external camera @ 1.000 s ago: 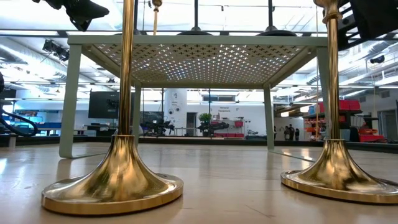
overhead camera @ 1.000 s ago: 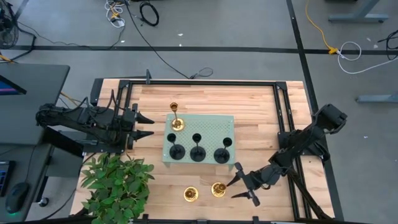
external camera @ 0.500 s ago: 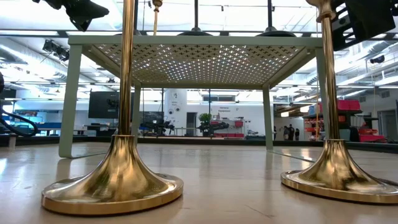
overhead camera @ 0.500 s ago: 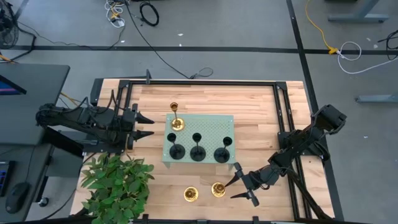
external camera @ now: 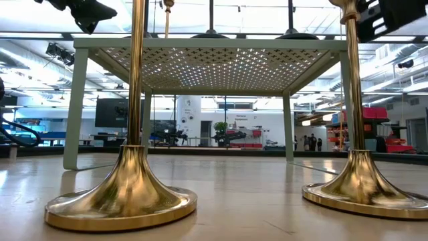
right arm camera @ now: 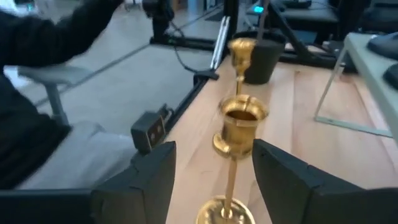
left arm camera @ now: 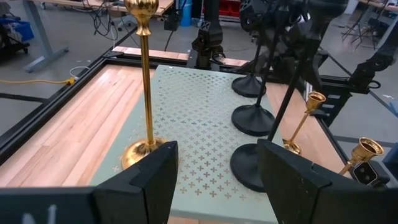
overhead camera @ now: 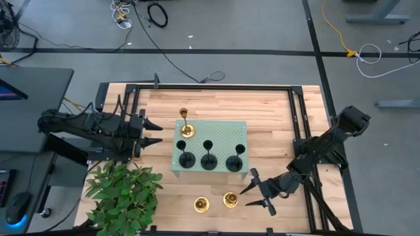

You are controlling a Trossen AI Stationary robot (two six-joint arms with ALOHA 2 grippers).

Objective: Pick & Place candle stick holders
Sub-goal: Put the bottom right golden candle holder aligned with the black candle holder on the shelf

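Note:
Three black candle stick holders (overhead camera: 209, 160) and one gold holder (overhead camera: 186, 129) stand by their round bases on the pale green perforated tray (overhead camera: 223, 134). Two more gold holders stand on the table near its near edge, one on the left (overhead camera: 201, 205) and one on the right (overhead camera: 230, 198). My right gripper (overhead camera: 245, 198) is open just right of the right-hand one. That holder's cup (right arm camera: 242, 118) shows ahead between the fingers, untouched. My left gripper (overhead camera: 156, 132) is open and empty, left of the tray.
A green plant (overhead camera: 121, 193) stands at the table's near left corner. A black frame (overhead camera: 210, 87) runs around the table top. Bare wood lies behind the tray and to its right (overhead camera: 269, 131). The tray stands on thin legs (external camera: 75, 100).
My right gripper has shifted a little beside the top of the right-hand gold holder and stays open. The holder's stem now leans a little to the left.

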